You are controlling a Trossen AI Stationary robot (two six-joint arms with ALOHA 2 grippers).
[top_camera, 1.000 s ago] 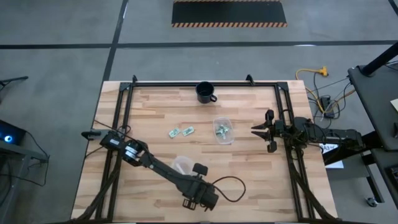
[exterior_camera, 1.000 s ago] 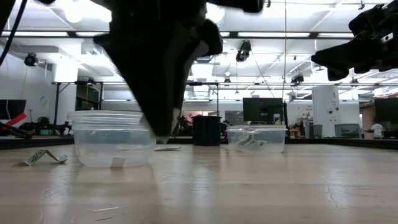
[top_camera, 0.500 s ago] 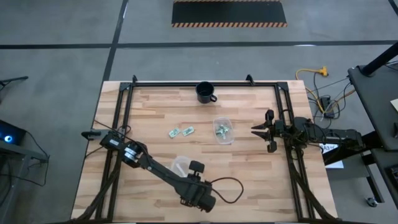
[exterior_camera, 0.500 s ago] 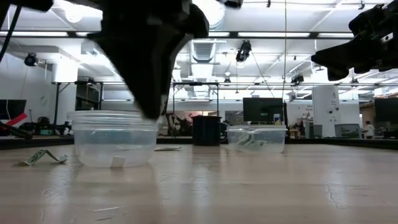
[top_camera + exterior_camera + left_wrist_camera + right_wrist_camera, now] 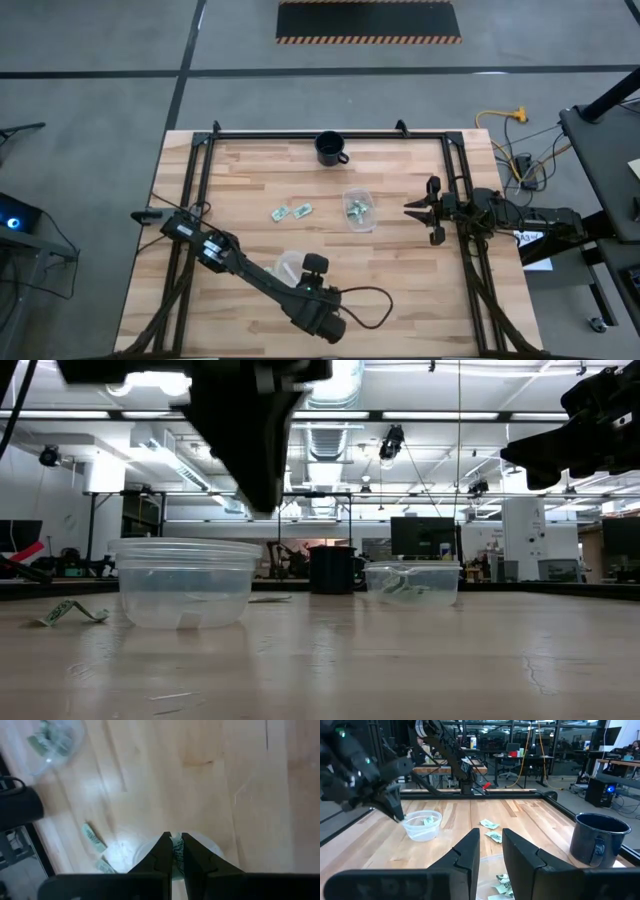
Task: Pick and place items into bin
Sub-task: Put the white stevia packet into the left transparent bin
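Showing pale blond planks with darker grain streaks across the wooden table (image 5: 250,195). Framing it in black rails (image 5: 320,133). Sitting glossy black: the mug (image 5: 330,148). Staying clear and see-through, both the round bowl (image 5: 183,582) and the square bin (image 5: 359,210). Wearing light green with white print: the wrapped pieces (image 5: 291,212) lying loose, and those in the bin. Pinching one green-and-white piece (image 5: 176,851) between matte black fingers (image 5: 161,852) of the left gripper (image 5: 174,844). Matching in black, the right gripper (image 5: 421,211). Trailing yellow, a cable (image 5: 500,117) on grey floor. Striping black and orange along a floor mat (image 5: 368,20).
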